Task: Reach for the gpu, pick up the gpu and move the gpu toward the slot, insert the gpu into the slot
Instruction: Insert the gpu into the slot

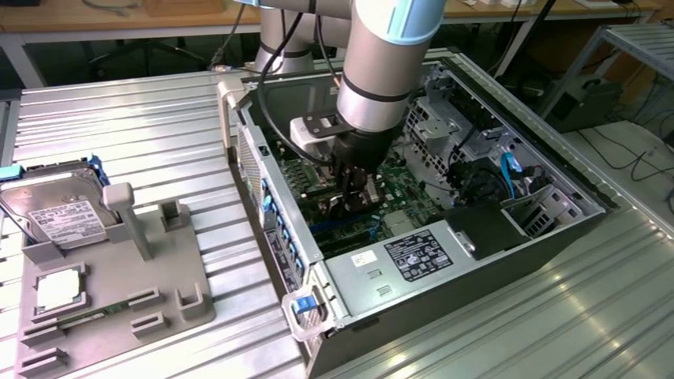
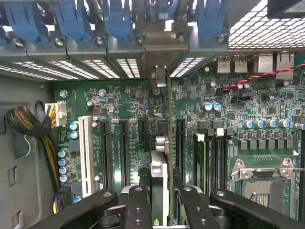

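Observation:
My gripper is down inside the open computer case, over the green motherboard. It is shut on the gpu, which the wrist view shows edge-on as a thin dark card running from between my fingers to its silver end bracket at the case's rear wall. The card stands upright between two black card connectors, low over the board. The slot lies under the card's edge and is hidden there. In the exterior view the gpu is a dark shape below the fingers.
A silver hard drive and a square processor chip sit on the grey fixture at the exterior view's left. The power supply, the processor socket, a white connector and a cable bundle are well clear of the gripper.

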Controlling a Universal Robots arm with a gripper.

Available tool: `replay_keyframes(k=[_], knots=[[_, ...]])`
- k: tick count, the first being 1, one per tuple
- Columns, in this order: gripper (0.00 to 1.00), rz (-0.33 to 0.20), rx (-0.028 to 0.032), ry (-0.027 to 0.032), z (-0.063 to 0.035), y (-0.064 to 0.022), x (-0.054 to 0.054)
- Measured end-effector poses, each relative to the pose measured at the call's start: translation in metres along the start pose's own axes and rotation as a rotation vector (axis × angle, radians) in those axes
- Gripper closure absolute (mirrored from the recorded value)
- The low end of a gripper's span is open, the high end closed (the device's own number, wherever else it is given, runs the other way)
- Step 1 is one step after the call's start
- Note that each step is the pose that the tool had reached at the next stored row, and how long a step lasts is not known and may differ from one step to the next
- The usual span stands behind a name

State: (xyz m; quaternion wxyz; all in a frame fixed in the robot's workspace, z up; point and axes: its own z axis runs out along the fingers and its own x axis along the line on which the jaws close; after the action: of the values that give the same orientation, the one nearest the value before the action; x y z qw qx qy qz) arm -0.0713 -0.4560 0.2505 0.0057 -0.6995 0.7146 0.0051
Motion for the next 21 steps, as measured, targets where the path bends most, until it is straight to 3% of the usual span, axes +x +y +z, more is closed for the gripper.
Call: replay_keyframes(k=[21], knots=[[0.73,0.0,-0.0017,0.0002,0.002,0.002,0.0001]])
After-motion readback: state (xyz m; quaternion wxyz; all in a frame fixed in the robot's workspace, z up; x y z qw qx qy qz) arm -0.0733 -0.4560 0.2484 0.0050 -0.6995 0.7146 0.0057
